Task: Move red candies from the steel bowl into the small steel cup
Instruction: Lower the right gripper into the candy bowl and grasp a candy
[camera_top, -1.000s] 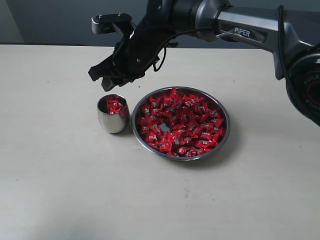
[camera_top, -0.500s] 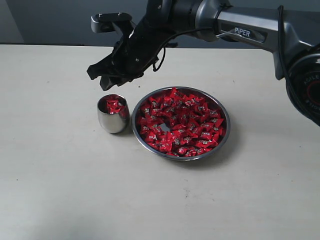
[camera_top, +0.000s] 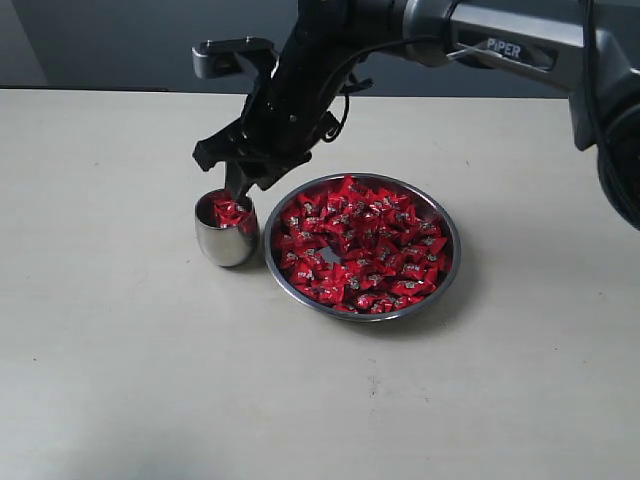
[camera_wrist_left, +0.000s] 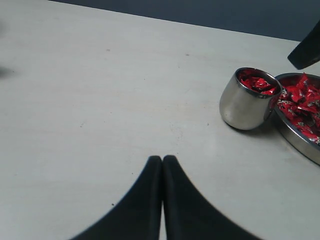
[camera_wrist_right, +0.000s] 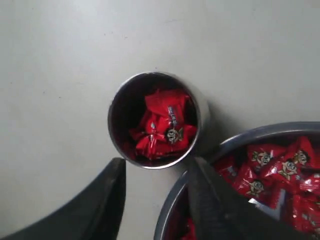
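Right pincer (camera_top: 228, 170) above the small steel cup (camera_top: 226, 245)
Its jaws partly open, empty; left pincer (camera_wrist_left: 162, 160) pressed closed over the tabletop (camera_wrist_left: 75, 100)

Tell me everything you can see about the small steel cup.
The small steel cup is a polished, mirror-like handleless tumbler with a rounded belly. It stands upright on the pale table, close beside the steel bowl; whether they touch is unclear. Several red candies lie inside. The open right gripper hangs just above its rim, apparently clear.
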